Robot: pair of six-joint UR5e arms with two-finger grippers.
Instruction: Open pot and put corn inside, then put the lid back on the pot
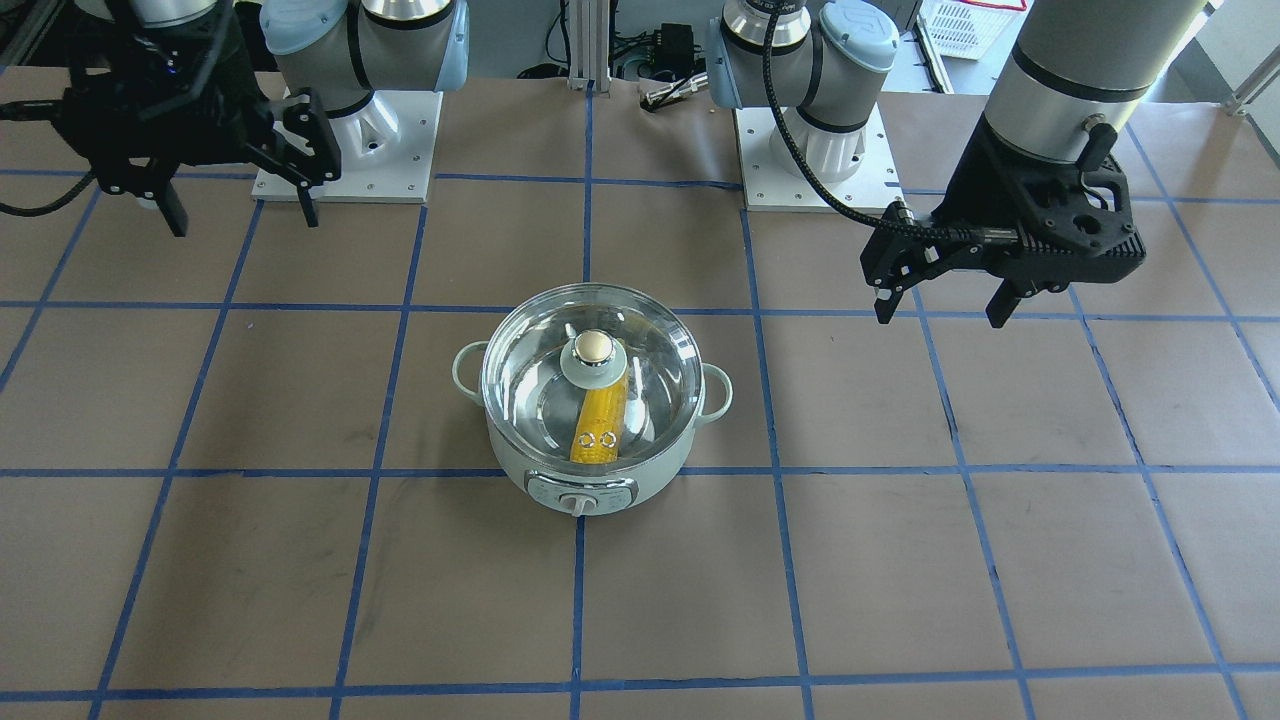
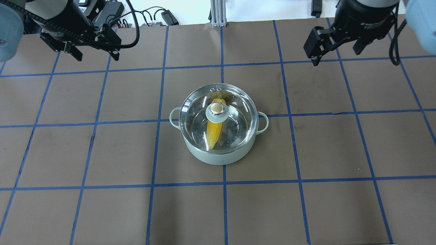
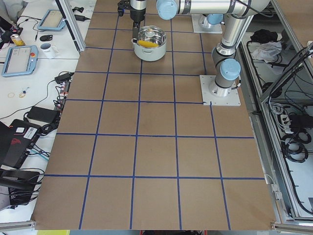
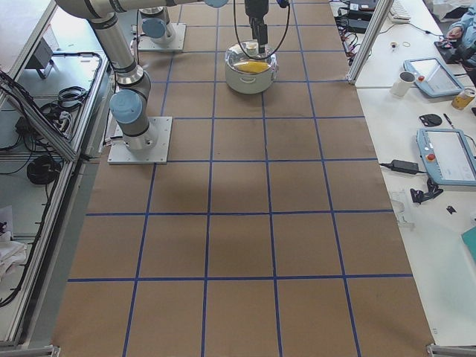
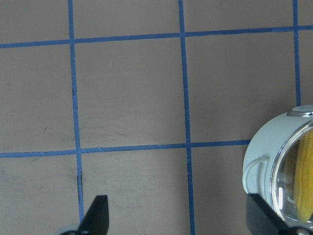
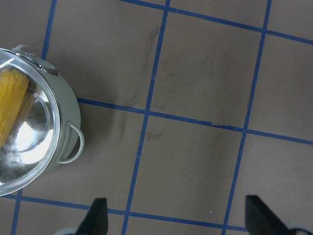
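Observation:
The pale mint-green pot (image 1: 560,478) stands at the table's middle with the clear glass lid (image 1: 655,375) seated on it. The yellow corn (image 1: 602,418) lies inside on the steel bottom, seen through the glass. In the overhead view the pot (image 2: 218,158), lid (image 2: 238,117) and corn (image 2: 214,133) show the same. My left gripper (image 1: 942,312) (image 2: 97,57) is open and empty, raised well away from the pot. My right gripper (image 1: 245,218) (image 2: 335,56) is open and empty, raised on the other side. The left wrist view shows the pot (image 5: 266,147) at its right edge; the right wrist view shows it (image 6: 66,117) at its left.
The brown table carries a blue tape grid. The two arm bases (image 1: 345,150) (image 1: 820,160) stand at the robot's side. A white basket (image 1: 965,25) and cables lie beyond the table edge. Side benches with tablets and mugs flank the table.

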